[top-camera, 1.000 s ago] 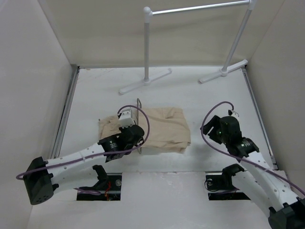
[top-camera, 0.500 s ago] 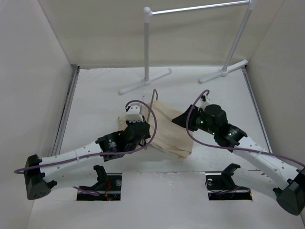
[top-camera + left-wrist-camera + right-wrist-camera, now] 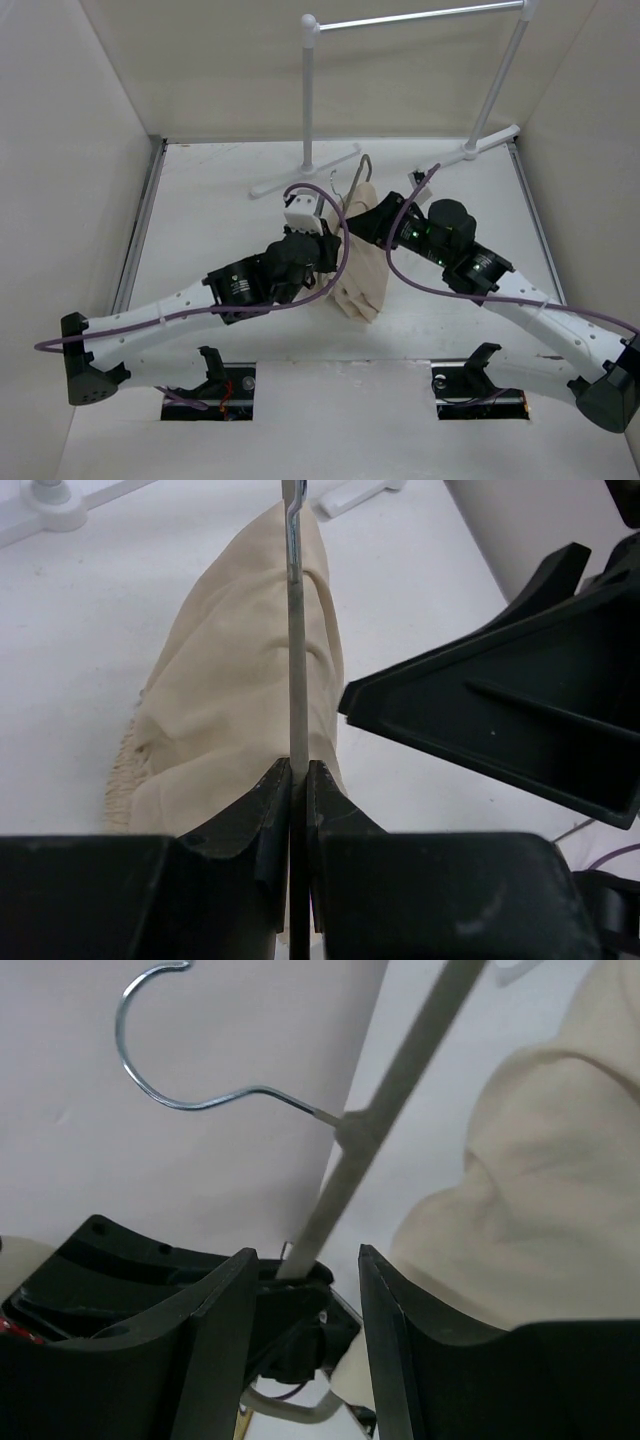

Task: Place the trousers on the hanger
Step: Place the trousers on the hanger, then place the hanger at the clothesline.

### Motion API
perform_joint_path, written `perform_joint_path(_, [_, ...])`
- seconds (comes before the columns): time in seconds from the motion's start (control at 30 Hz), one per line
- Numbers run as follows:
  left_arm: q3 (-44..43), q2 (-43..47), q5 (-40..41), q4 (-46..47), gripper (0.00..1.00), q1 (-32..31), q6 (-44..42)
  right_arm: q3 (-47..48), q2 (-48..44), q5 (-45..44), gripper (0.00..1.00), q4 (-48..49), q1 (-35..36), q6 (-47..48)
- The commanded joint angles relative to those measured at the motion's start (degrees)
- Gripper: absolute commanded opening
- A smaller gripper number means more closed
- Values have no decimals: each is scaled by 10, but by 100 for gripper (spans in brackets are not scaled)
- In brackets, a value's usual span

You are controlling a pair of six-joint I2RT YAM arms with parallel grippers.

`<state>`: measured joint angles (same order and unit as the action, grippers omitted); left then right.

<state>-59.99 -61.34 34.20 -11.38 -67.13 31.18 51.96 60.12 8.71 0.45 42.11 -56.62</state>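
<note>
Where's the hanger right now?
The hanger is at the centre of the top view, held up: left end effector clamped on its frame, right end effector open beside its arm, trousers against it, hook toward the white rack.

1 pr trousers point(image 3: 220, 700), 1 hanger point(image 3: 294, 630), 1 white rack point(image 3: 308, 100), 2 arms: L arm point(image 3: 170, 320), R arm point(image 3: 540, 315)

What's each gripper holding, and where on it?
Left gripper: shut on the thin frame of the hanger, trousers draped over it. Right gripper: holds nothing, open beside the hanger's arm.
</note>
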Motion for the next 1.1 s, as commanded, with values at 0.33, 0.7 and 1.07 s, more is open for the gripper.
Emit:
perform_joint_path(0.33, [-132,-62,-35,101,0,-23,-56,57,2,-33,49,6,-1,-16])
perform_joint_path(0.7, [-138,-63,-47,106,0,-5,-76,48,-26,-85,49,-63,-30,-17])
perform_joint_path(1.07, [-136,-81,-82,130,1,-12,-60,74,15,-75,23,-38,-27,-29])
